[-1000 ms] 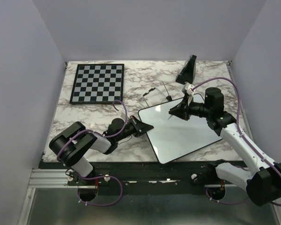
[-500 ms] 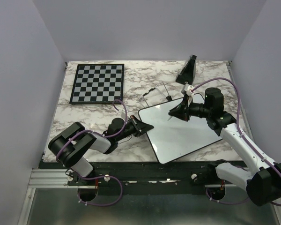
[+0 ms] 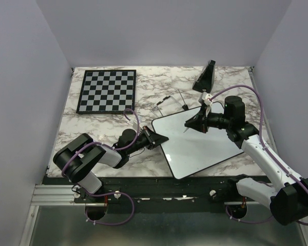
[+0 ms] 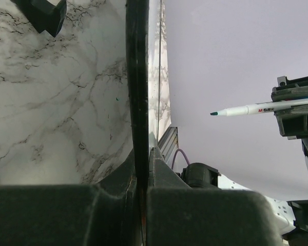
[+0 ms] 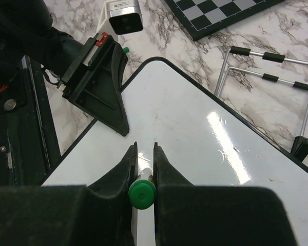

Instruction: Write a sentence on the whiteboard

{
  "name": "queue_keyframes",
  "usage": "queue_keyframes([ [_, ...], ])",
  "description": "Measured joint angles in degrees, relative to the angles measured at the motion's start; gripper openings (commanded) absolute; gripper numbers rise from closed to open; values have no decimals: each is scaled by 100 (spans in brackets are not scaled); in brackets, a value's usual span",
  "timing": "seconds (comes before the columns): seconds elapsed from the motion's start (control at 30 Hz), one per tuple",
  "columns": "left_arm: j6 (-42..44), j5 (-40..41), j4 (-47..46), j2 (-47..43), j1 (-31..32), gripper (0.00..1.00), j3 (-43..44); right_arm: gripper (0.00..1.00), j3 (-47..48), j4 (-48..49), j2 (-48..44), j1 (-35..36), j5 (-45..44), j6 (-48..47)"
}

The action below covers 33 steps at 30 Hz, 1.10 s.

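The whiteboard (image 3: 197,146) is held up off the marble table, turned at an angle. Its white face (image 5: 195,128) shows no sentence. My left gripper (image 3: 160,139) is shut on the board's left rim. In the left wrist view that black rim (image 4: 137,77) runs edge-on between the fingers of the left gripper (image 4: 142,154). My right gripper (image 3: 190,124) hovers over the board's far left part, shut on a green-capped marker (image 5: 142,193). The marker (image 4: 262,108) is white-barrelled, and its teal tip points toward the board's left side, well above the surface.
A black-and-white chessboard (image 3: 107,91) lies at the back left. A thin wire easel (image 3: 172,100) rests beyond the board's far corner, also seen in the right wrist view (image 5: 267,72). A black wedge-shaped stand (image 3: 205,76) sits at the back right.
My right gripper has edged slightly left over the board with the marker. The left gripper and the board have not moved.
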<state>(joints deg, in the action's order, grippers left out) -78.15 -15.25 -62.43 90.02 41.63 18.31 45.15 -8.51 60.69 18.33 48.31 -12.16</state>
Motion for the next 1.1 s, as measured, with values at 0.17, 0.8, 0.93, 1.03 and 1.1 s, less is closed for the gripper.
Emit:
queue_keyframes([
  [0.17, 20, -4, -2, 0, 0, 0, 0, 1, 0, -11, 2, 0, 20, -17],
  [0.8, 35, -4, -2, 0, 0, 0, 0, 0, 0, -11, 7, 0, 24, -33],
  [0.93, 37, -7, -2, 0, 0, 0, 0, 1, 0, -11, 9, 0, 24, -33],
  [1.03, 39, -7, -2, 0, 0, 0, 0, 0, 0, -9, 28, 0, 24, -31],
  [1.1, 42, -11, -2, 0, 0, 0, 0, 0, 4, -9, 74, 0, 35, -31],
])
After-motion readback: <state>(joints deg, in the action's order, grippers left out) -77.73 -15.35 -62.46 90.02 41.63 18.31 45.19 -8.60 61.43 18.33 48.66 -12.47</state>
